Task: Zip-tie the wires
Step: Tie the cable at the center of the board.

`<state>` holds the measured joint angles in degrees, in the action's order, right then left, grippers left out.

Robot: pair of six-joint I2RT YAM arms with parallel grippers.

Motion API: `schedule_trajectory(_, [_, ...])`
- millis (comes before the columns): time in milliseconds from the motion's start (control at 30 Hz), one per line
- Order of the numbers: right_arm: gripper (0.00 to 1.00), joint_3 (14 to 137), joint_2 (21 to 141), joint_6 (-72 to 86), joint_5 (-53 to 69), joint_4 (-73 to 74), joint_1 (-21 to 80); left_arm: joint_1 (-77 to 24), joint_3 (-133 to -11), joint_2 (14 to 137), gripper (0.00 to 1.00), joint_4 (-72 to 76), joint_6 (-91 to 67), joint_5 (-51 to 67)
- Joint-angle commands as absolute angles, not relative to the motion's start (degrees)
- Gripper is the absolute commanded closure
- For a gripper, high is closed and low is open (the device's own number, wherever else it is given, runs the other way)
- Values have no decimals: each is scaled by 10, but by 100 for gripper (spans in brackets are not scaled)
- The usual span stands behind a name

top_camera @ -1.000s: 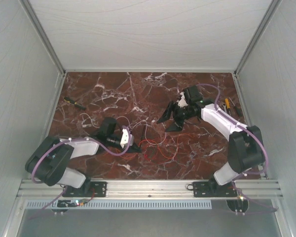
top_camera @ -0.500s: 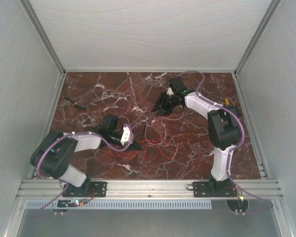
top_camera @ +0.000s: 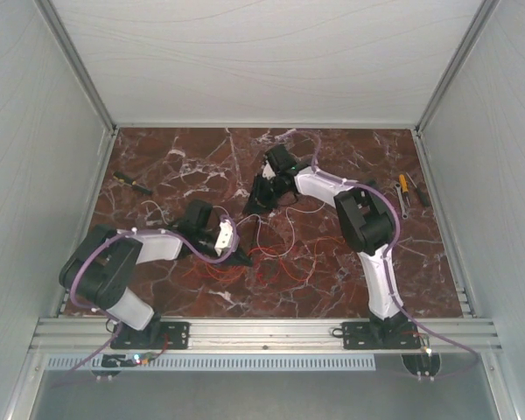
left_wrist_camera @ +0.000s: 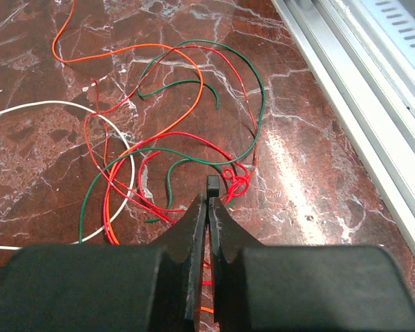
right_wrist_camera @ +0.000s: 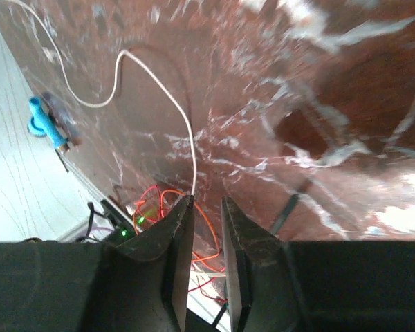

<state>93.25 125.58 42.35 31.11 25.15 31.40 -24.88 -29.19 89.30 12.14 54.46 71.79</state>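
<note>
- Wires [left_wrist_camera: 236, 181]: red, orange, green and white strands lying in loose overlapping loops on the marble table [top_camera: 184, 157], near its middle and just ahead of the left gripper [left_wrist_camera: 209, 200].
- Handling, wires: we judge them nearly weightless, limp and a little springy. They seem likely to slide out of a loose pinch and to drag neighbouring loops along when one is pulled.
- Hold point, wires: we suggest the place where several strands cross, near the small red knot, so that one pinch gathers many.
- White wire [right_wrist_camera: 194, 166]: one long curve that runs straight down to the fingertips of the right gripper [right_wrist_camera: 207, 207].
- Right gripper: its jaws stand a narrow gap apart, with the white strand at the inner edge of one finger. We see no clamp on it yet.
- Left gripper: its jaws are pressed together, with a small black stub between the tips.
- Zip tie [left_wrist_camera: 212, 183]: we take that stub for its end, though little of it shows.
- Handling, zip tie: we judge it light, smooth and bendable. We would hold it near one end and leave the tail free for threading.
</note>
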Motion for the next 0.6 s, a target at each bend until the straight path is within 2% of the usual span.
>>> schedule_trajectory(0, [81, 911, 1243, 439, 341, 232, 348, -246, -314, 903, 100, 137, 579, 764])
schedule_trajectory(233, [81, 856, 1214, 495, 369, 194, 370, -246, -316, 920, 100, 126, 622, 768])
schedule_trajectory(367, [81, 876, 1217, 488, 376, 215, 370, -246, -326, 929, 100, 116, 633, 773])
schedule_trajectory(567, [74, 918, 1214, 453, 328, 257, 349, -246, -337, 936, 100, 94, 651, 775])
